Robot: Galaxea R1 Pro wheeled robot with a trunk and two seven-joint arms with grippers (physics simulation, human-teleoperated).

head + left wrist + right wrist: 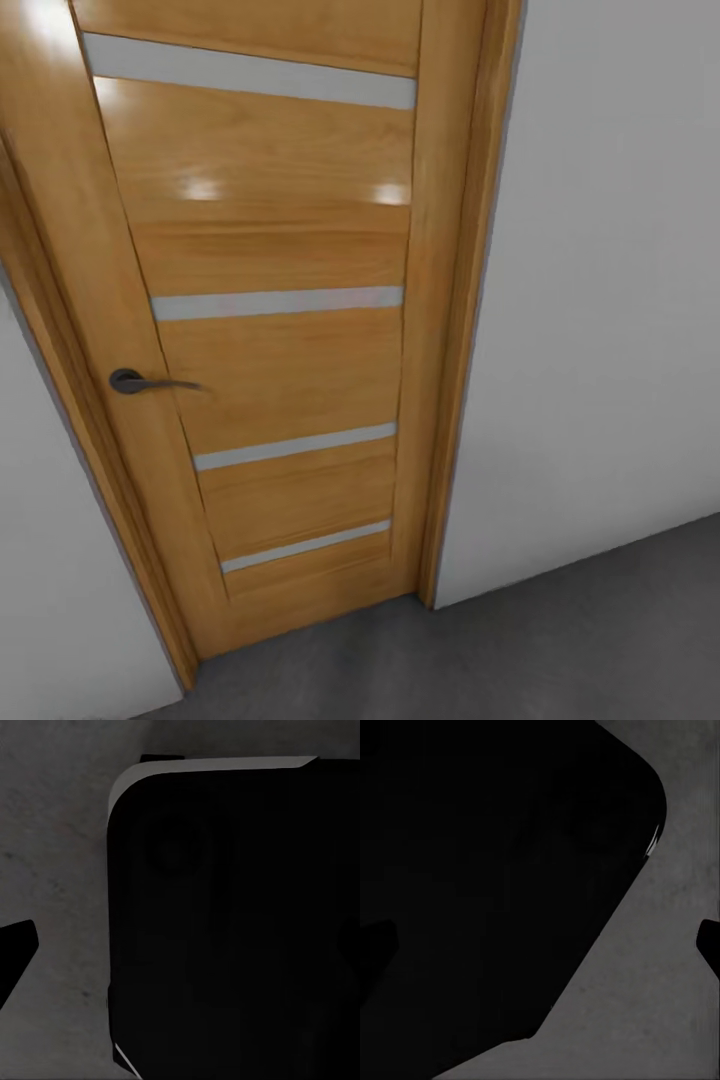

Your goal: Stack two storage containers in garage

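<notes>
One wooden door (270,330) with four pale strips and one dark handle (140,381) is faced up close, probably because the robot's in transit. Dark concrete floor (560,640) is seen below, so likely the garage. Zero storage containers are spotted. Finger state can't be told; both wrist views are blocked by the dark robot base (240,930).

Likely a home's garage: wooden plank door (270,330), plain grey-white wall (610,300), dark concrete floor (560,650).
</notes>
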